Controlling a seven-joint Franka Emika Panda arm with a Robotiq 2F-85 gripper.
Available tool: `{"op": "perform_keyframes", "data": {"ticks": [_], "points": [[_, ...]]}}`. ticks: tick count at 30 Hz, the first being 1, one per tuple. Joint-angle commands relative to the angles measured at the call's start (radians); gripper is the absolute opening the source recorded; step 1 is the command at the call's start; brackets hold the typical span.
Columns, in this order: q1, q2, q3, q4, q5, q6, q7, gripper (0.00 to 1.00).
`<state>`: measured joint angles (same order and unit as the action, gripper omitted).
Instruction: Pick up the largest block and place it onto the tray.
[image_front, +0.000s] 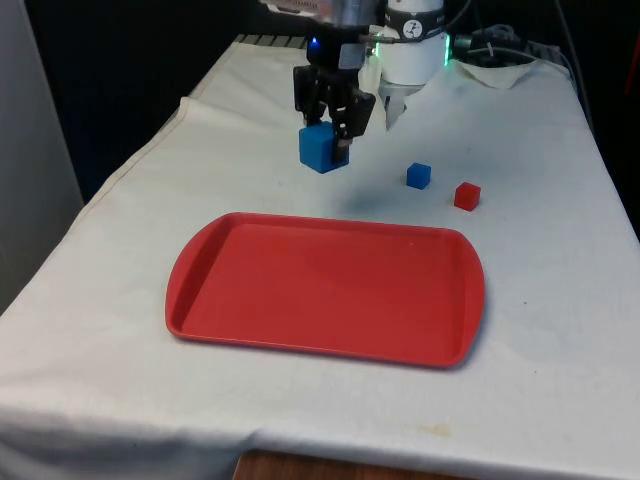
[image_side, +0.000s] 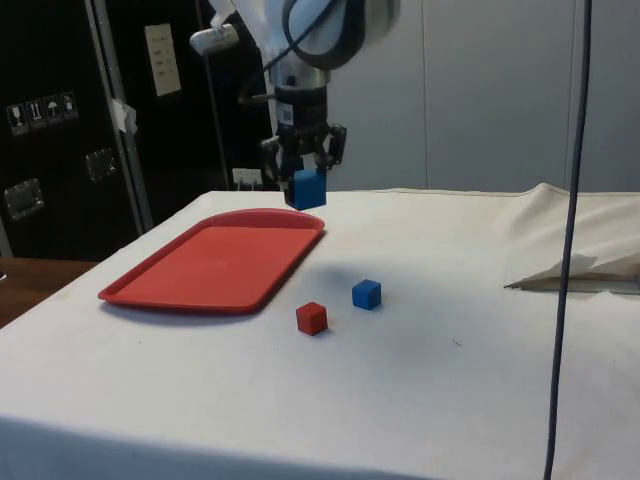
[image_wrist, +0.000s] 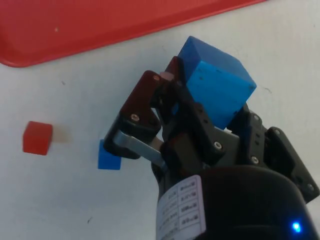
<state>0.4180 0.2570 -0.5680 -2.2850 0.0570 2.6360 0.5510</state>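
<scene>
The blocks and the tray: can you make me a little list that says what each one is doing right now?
big blue block: held in the end effector, lifted off the table, not yet over the tray
small blue block: sitting on the white cloth, beside the red block
red block: sitting on the cloth, apart from the tray
tray: red, flat on the cloth, nothing on it

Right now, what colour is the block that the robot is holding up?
Blue. The large block in the end effector shows its colour best in the wrist view.
</scene>
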Motion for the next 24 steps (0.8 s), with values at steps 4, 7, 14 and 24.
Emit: {"op": "perform_keyframes", "data": {"ticks": [4,7,14,24], "points": [[0.004,0.007,0.007,0.018,0.003,-0.004,0.004,0.01],[0.001,0.013,0.015,0.028,0.005,0.002,-0.007,0.01],[0.001,0.019,0.021,0.038,0.008,0.013,-0.036,0.01],[-0.001,0.050,0.038,0.083,0.013,0.015,-0.055,0.01]]}}
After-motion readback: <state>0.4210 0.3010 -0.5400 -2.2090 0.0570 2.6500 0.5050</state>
